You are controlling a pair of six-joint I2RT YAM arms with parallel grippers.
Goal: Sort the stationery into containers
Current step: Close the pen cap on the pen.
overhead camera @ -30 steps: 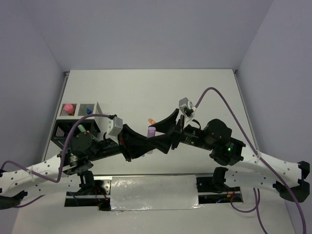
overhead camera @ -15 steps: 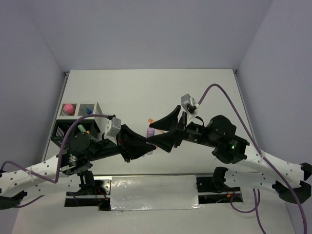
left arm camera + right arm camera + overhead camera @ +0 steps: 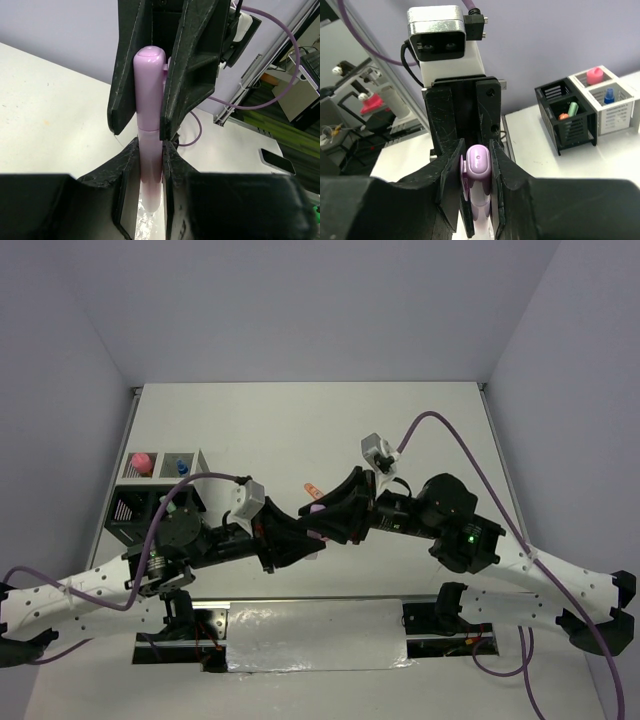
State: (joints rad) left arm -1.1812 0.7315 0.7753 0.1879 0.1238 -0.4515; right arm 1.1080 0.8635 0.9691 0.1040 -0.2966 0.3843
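Note:
A purple highlighter pen [image 3: 316,510] hangs above the table between my two grippers. My left gripper [image 3: 150,150] is shut on its lower body, and my right gripper [image 3: 478,161] is shut on its cap end [image 3: 479,159]. In the left wrist view the right gripper's fingers [image 3: 192,75] clamp the pen [image 3: 149,115] from both sides. The containers [image 3: 160,485] stand at the left. One black compartment [image 3: 567,117] holds a green and an orange pen. The white compartments hold a pink-capped item [image 3: 594,76] and a blue-capped bottle [image 3: 609,95].
A small orange item [image 3: 311,488] lies on the table just behind the two grippers. Purple cables [image 3: 450,440] arc over both arms. The table's near edge carries a foil-covered strip [image 3: 315,635].
My right gripper has closed its jaws on the pen's cap end. The left gripper has edged right, still holding the pen.

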